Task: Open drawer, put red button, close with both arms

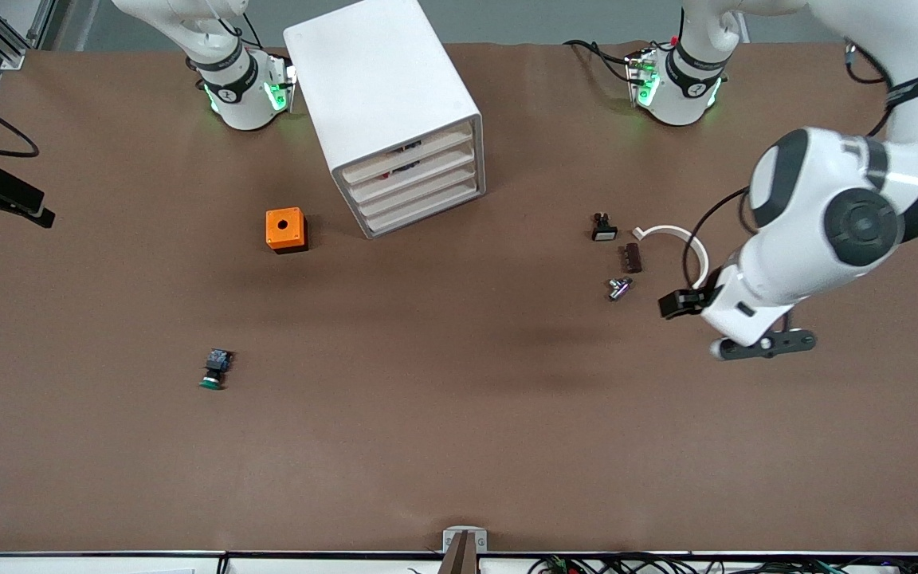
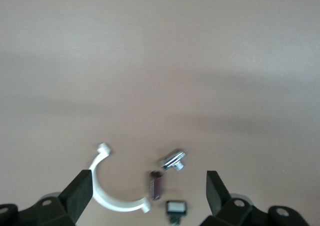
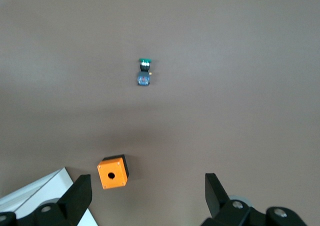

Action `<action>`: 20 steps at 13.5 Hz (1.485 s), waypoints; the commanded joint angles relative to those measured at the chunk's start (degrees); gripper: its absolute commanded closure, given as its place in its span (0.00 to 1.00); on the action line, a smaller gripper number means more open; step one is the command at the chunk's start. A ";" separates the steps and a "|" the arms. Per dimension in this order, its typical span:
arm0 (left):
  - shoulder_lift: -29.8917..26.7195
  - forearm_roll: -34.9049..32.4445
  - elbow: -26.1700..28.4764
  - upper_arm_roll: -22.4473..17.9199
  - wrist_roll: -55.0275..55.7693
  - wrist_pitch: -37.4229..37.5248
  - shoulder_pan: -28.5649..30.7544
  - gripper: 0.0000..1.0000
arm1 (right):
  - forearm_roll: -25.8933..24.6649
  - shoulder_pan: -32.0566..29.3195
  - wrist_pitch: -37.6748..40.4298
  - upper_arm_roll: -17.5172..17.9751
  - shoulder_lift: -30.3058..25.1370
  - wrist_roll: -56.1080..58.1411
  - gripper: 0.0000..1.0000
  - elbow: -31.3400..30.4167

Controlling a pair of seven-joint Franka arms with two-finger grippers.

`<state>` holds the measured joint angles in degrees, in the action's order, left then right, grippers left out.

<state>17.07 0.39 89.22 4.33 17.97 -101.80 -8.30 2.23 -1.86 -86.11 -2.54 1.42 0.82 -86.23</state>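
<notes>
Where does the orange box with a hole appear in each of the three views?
Front view: the orange box stands on the table beside the white cabinet, toward the right arm's end.
Left wrist view: not in it.
Right wrist view: the orange box sits low in the picture.
Shared landmark: the cabinet, whose corner shows beside the box.

A flat brown matte table (image 1: 459, 446) carries a boxy white four-drawer cabinet (image 1: 383, 96), with an orange box with a round hole (image 1: 285, 229) set beside it. A green-capped push-button (image 1: 216, 369) lies nearer the front camera. Toward the left arm's end are grouped a white curved plastic clip (image 1: 678, 243), a dark brown block (image 1: 632, 258), a small silver metal fitting (image 1: 618, 288) and a black white-faced switch (image 1: 604, 228).
</notes>
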 commanded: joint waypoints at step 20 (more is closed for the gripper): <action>-11.18 -3.03 -8.01 0.77 -3.91 16.28 3.30 0.00 | -1.53 -1.30 4.28 1.05 -0.36 3.22 0.00 0.97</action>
<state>7.07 -2.06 81.58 4.58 15.13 -87.22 -5.15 1.31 -2.41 -82.50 -2.40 1.42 5.00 -85.88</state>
